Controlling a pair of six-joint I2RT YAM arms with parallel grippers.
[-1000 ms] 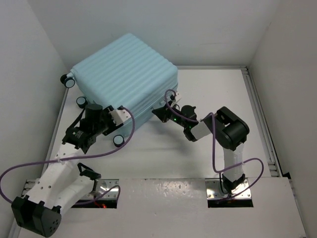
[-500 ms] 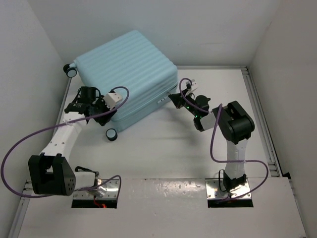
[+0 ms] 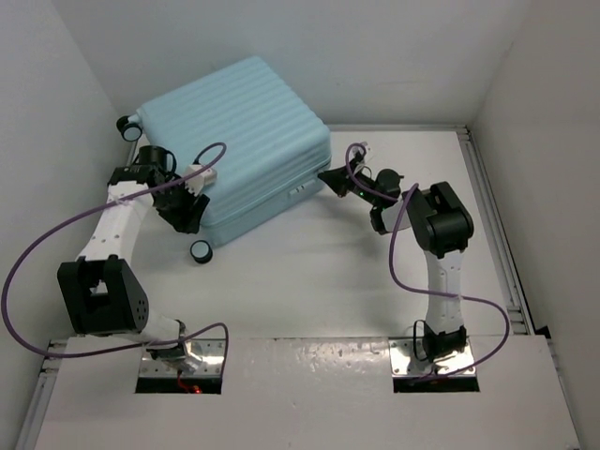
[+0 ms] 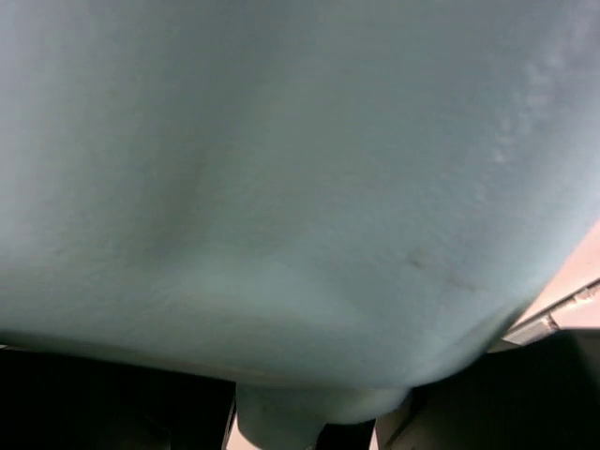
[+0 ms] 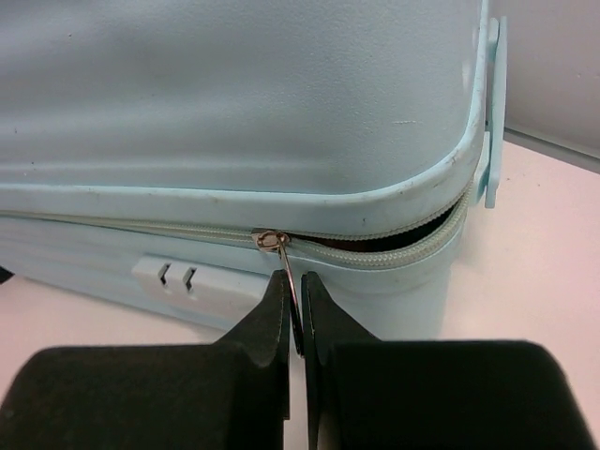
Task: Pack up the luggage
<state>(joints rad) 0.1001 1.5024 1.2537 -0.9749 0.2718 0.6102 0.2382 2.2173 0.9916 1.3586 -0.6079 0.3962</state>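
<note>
The pale aqua luggage [image 3: 239, 122] lies flat at the back left, ribbed shell up. My right gripper [image 3: 328, 176] is at its right corner. In the right wrist view it [image 5: 295, 305] is shut on the metal zipper pull [image 5: 287, 267]. The zipper is closed left of the slider [image 5: 272, 240] and gapes open to its right. My left gripper [image 3: 187, 208] presses against the luggage's near-left side. The shell [image 4: 300, 187] fills the left wrist view. The dark fingers [image 4: 112, 403] show only at the bottom edge, with an aqua bump between them.
White walls box in the table on the left, back and right. A black wheel [image 3: 200, 250] sticks out at the luggage's near corner, another [image 3: 125, 123] by the left wall. Lock slots [image 5: 176, 275] sit left of the zipper slider. A purple cable loops from each arm.
The luggage has slid and turned toward the back left. My left arm has swung left and back along its side. My right gripper has moved toward its right corner, holding the pull.
</note>
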